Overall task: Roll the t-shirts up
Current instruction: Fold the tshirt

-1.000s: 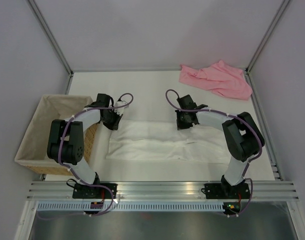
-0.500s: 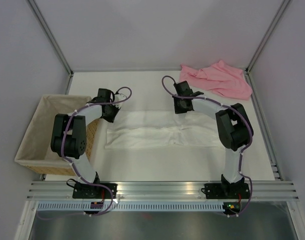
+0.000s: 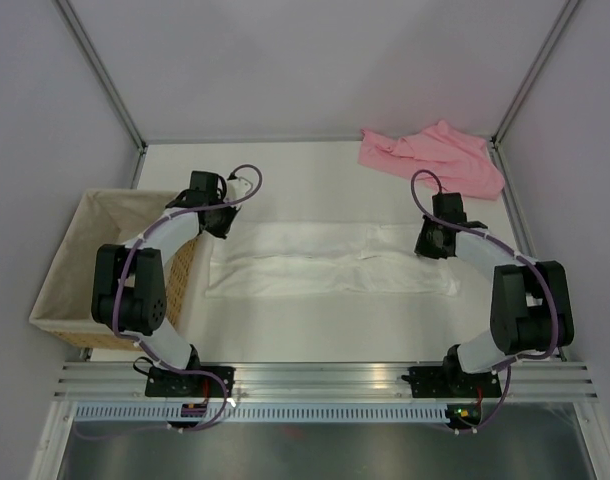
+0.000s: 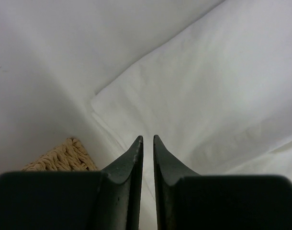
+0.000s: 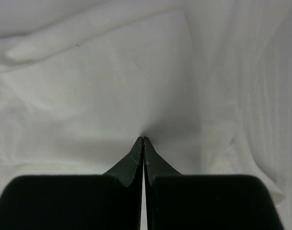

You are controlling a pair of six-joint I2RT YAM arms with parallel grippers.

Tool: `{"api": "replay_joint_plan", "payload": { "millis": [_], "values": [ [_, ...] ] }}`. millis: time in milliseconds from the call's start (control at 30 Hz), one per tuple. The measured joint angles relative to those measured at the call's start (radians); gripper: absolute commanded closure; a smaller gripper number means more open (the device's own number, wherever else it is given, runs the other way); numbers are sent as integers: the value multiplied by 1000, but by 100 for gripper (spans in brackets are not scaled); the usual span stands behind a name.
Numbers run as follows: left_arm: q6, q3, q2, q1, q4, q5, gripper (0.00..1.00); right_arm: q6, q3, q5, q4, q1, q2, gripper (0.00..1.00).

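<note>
Over soft white t-shirt [image 3: 330, 258]: right fingers [image 5: 135, 160] closed, empty | left fingers [image 4: 134, 163] slit-apart, grip unclear

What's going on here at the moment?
Both arms are on the white t-shirt, which lies folded in a long strip. The right gripper moves empty over its right part, jaws shut; the left gripper sits at the left end by the basket, jaws nearly closed. The pink t-shirt lies crumpled at the far right, untouched.

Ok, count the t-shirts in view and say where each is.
2. The white t-shirt lies folded in a long band across the middle of the table; the pink t-shirt lies crumpled at the far right corner. Part of the basket is hidden.
</note>
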State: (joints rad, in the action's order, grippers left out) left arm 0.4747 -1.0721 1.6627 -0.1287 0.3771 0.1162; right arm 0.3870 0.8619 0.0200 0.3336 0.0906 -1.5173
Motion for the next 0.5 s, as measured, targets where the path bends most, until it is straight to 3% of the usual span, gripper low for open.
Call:
{"api": "replay_joint_plan", "payload": {
  "millis": [333,500],
  "values": [
    [-2,138,7,-7,-6,-15,83,43,-100,-128,-121,-234,-39,100],
    [-2,136,9,-7,-17,-16,82,28,-95,-156,-121,-261,-44,100]
  ]
}}
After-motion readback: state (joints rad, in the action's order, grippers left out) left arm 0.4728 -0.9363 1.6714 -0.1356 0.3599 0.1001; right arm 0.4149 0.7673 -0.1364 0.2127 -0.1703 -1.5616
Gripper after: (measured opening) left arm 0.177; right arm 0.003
